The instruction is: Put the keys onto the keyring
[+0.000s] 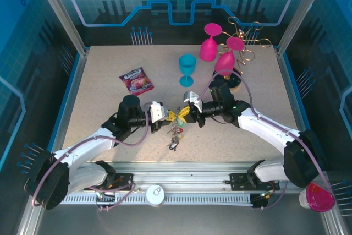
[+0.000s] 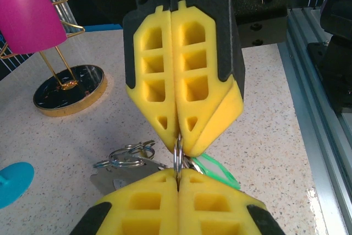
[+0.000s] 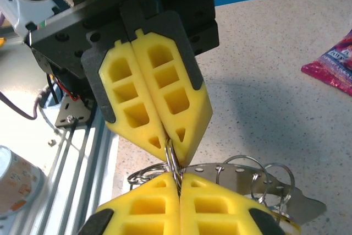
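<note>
My two grippers meet tip to tip over the middle of the table, the left gripper (image 1: 166, 117) and the right gripper (image 1: 188, 112). Both are shut on the same thin metal keyring (image 2: 179, 155), which stands on edge between them. In the left wrist view my left gripper (image 2: 177, 175) pinches the ring from below and the right one's fingers (image 2: 192, 97) clamp it from above. The right wrist view shows the right gripper (image 3: 177, 182) on the keyring (image 3: 172, 160). The keys (image 1: 175, 134) dangle beneath in a bunch. A green key head (image 2: 220, 170) and a holed metal plate (image 3: 258, 182) with small rings hang beside it.
A snack packet (image 1: 136, 80) lies at the back left. A teal goblet (image 1: 187, 69), pink goblets (image 1: 209, 42) and a gold wire rack (image 1: 247, 37) stand behind the grippers, with a dark round base (image 2: 69, 89) close by. A rail (image 1: 181, 182) edges the front.
</note>
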`<state>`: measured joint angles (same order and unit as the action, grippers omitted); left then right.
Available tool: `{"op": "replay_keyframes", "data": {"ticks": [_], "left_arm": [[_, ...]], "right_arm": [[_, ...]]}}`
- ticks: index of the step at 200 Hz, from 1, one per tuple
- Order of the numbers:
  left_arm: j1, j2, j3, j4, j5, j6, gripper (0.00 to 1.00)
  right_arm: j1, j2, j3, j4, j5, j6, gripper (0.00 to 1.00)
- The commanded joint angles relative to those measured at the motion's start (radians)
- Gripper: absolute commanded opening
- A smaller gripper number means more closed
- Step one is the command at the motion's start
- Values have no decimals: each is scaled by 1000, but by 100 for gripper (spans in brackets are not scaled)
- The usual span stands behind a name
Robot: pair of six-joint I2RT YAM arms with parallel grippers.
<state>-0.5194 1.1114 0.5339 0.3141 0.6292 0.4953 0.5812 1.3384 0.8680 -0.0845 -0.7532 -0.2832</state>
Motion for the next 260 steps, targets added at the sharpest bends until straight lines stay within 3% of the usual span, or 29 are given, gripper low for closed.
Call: {"op": "replay_keyframes", "data": {"ticks": [1, 30, 62, 141, 177, 191, 201, 260], "left_arm": [[-2, -12, -1, 50, 52, -12, 0], [-2, -11, 25, -25, 49, 25, 10], [-1, 2, 58, -100, 46, 53, 13], [-3, 23, 102, -195, 59, 86, 11], [-3, 23, 98, -180, 55, 88, 0], [-3, 9, 77, -141, 45, 85, 0], [-4, 1, 58, -105, 36, 78, 0], [-3, -17, 15, -12, 17, 65, 0]], "right_arm": [[5, 15, 60, -25, -65, -26, 0], [11, 18, 105, -160, -29, -109, 0], [45, 55, 203, -376, 55, -236, 0], [128, 117, 331, -576, 217, -354, 0], [112, 96, 310, -509, 196, -275, 0], [79, 59, 259, -433, 171, -199, 25], [59, 25, 215, -377, 160, -150, 32], [29, -50, 95, -243, 104, -32, 37]]}}
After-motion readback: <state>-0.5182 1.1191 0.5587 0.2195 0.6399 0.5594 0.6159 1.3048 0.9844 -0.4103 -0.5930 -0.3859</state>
